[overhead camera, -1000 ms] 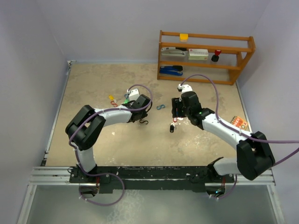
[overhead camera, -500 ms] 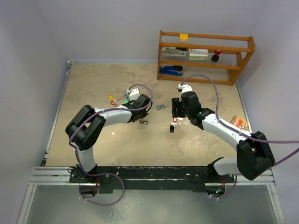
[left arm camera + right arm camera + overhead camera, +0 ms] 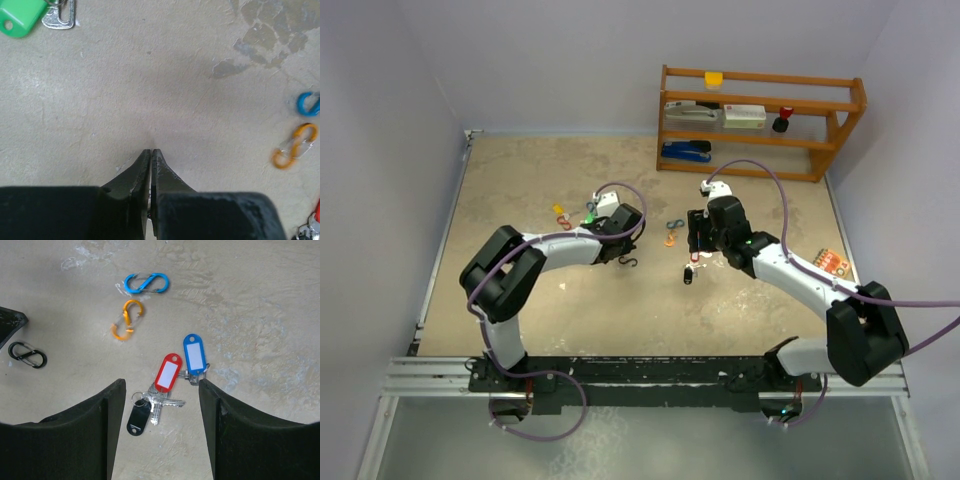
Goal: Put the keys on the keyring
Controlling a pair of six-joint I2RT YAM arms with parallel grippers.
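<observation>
Silver keys [image 3: 161, 407] | right gripper [image 3: 161, 384] wide above, drop straight, pinch whole bunch | left gripper [image 3: 151, 153] clamped shut, empty

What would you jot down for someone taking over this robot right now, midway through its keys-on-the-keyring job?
Left fingers: shut, holding nothing.
Right fingers: open, hovering over a bunch made up of the red-tagged key, blue-tagged key and black fob.
Green-tagged key and yellow-tagged key lie loose near the left fingers.
Done: that bunch looks gathered; whether it is on one ring is unclear.
Left: add the green and yellow keys.
</observation>
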